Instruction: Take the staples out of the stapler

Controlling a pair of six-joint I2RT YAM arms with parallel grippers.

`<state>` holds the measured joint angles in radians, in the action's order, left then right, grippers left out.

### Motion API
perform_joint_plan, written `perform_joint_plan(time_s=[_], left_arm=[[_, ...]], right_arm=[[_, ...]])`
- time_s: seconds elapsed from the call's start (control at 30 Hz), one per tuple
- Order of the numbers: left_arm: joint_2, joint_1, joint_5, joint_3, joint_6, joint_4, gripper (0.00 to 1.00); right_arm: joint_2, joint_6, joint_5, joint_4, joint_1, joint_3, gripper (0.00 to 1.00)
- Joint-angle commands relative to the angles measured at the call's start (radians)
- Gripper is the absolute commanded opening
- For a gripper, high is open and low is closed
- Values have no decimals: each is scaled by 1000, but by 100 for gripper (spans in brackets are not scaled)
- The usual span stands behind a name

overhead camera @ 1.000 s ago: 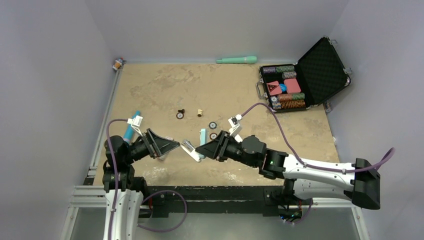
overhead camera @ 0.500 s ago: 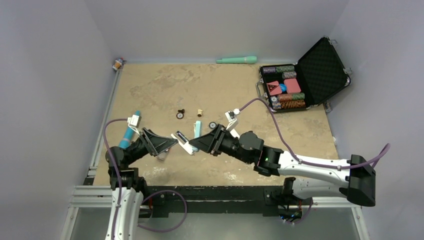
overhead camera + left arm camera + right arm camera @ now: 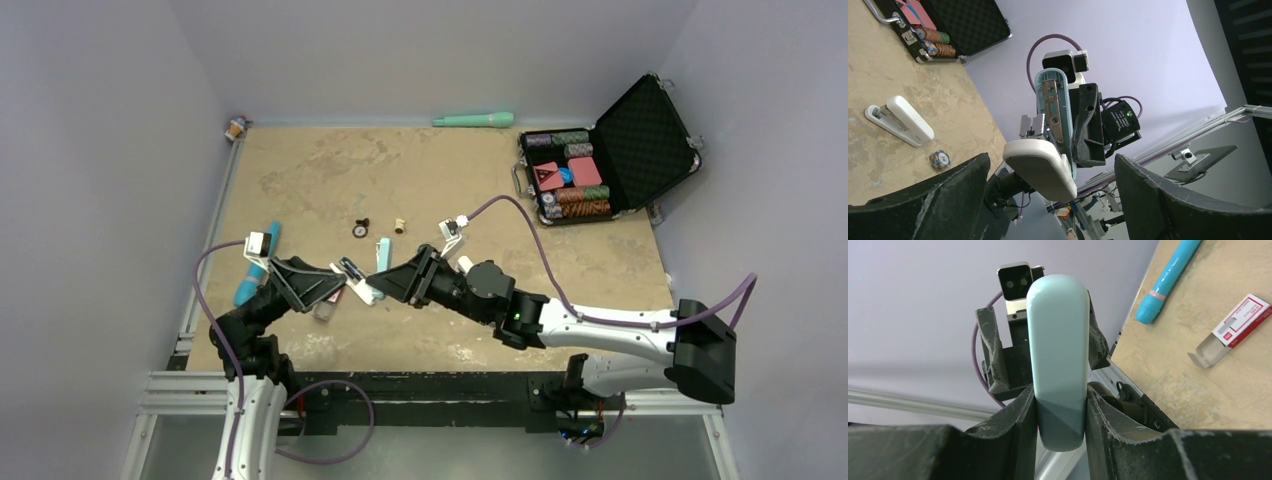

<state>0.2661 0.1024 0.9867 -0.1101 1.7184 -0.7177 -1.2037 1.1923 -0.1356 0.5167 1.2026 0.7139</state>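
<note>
My right gripper (image 3: 388, 284) is shut on the stapler (image 3: 382, 256) and holds it above the table. In the right wrist view, my right gripper (image 3: 1060, 407) has both fingers clamped on the stapler's pale-blue shell (image 3: 1058, 355). In the left wrist view the stapler is hinged open, with the pale-blue shell (image 3: 1040, 95) and its metal rail upright. The stapler's white oblong part (image 3: 1040, 167) sticks out toward the camera. My left gripper (image 3: 336, 284) is wide open and empty. In its own view the left gripper (image 3: 1052, 164) has the white part between its fingers (image 3: 928, 200) without touching it.
A red-and-white staple box (image 3: 1235, 327) and a bright blue tube (image 3: 250, 278) lie near the left arm. A white stapler (image 3: 898, 120) and a poker chip (image 3: 940, 159) lie under the right arm. An open chip case (image 3: 610, 150) is at the back right, a mint-green stick (image 3: 473, 120) at the back edge.
My right arm has carried the stapler leftward toward the left gripper. The left gripper has shifted a little up, and the stapler's white part now lies between its open fingers.
</note>
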Motion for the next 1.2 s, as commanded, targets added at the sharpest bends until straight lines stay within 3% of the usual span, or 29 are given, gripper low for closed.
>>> perform_joint_plan(time_s=[0.0, 0.4, 0.93, 1.1, 1.17], left_arm=[[-3, -2, -22, -5, 31, -60, 96], [-6, -3, -34, -7, 4, -25, 89], [-10, -7, -20, -11, -25, 31, 66], [-13, -9, -11, -37, -74, 137, 43], [-17, -9, -10, -43, -86, 159, 39]], right_arm=[[2, -11, 16, 162, 3, 26, 0], [-46, -65, 29, 193, 2, 41, 0], [-109, -67, 38, 274, 3, 55, 0], [-110, -59, 34, 289, 3, 44, 0], [-105, -51, 29, 309, 3, 28, 0]])
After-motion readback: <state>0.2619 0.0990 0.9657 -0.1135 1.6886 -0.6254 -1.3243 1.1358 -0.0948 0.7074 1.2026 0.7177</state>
